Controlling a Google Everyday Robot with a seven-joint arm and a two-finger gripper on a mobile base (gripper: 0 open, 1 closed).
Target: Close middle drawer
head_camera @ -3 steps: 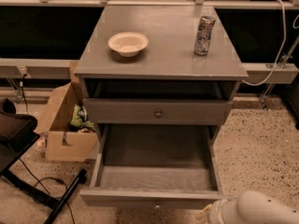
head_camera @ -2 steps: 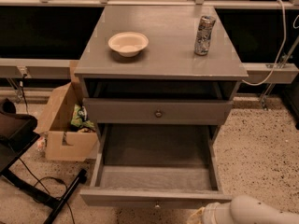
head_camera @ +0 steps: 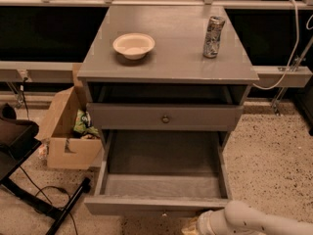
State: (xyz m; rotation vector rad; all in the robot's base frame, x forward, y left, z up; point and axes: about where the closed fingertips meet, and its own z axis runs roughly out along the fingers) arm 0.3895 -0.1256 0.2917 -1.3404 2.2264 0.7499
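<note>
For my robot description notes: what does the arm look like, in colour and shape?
The arm is glossy white, rounded and tube-like. Its end effector, at the bottom edge below the open drawer, looks pale yellowish. A few small dark marks show, but no cables.

Arm (head_camera: 259, 223) lies low across lower right corner; hand (head_camera: 190, 227) at bottom edge, mostly cut off.

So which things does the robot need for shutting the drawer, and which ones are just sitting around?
For the job:
- the middle drawer, standing wide open
- the gripper, low at the bottom edge of the view, near that drawer's front

Just lying about:
- the bowl and the can on the cabinet top
- the cardboard box on the floor
- the upper drawer
</note>
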